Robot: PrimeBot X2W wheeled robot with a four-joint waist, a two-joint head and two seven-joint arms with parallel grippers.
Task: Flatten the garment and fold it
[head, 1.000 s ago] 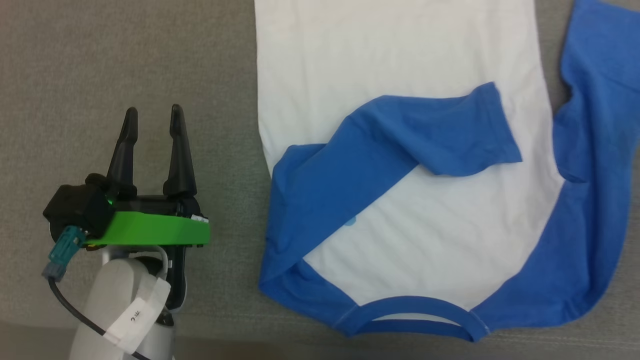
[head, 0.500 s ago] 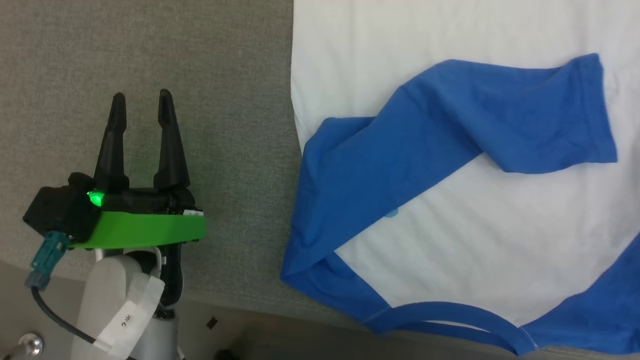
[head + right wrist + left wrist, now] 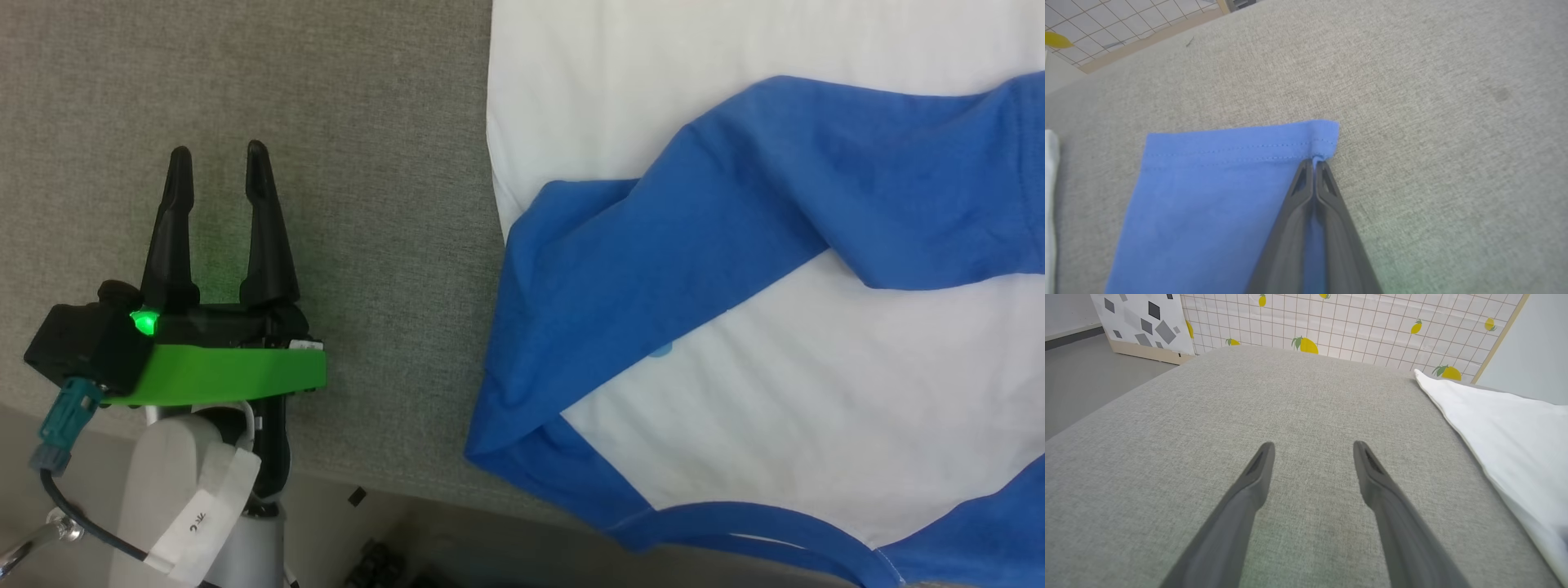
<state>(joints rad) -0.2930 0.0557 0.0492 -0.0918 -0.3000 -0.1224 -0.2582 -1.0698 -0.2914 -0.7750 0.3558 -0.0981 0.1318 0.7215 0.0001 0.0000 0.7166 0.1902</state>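
Note:
The garment (image 3: 816, 392), white-bodied with bright blue sleeves and collar band, lies spread on the grey surface at the right of the head view. One blue sleeve (image 3: 735, 212) is folded diagonally across the white body. My left gripper (image 3: 214, 159) hovers open over bare grey fabric well left of the garment, its fingers (image 3: 1257, 473) spread with nothing between them. In the right wrist view my right gripper (image 3: 1314, 163) is shut on the corner of the other blue sleeve's cuff (image 3: 1241, 143), which lies flat on the grey surface.
The grey upholstered surface (image 3: 326, 122) extends left of the garment. Its near edge (image 3: 384, 482) runs along the bottom of the head view, with floor below. A lemon-patterned grid panel (image 3: 1351, 322) stands beyond the far edge.
The head camera has shifted, so the garment now sits further right in the picture. The left gripper stays open over the bare surface.

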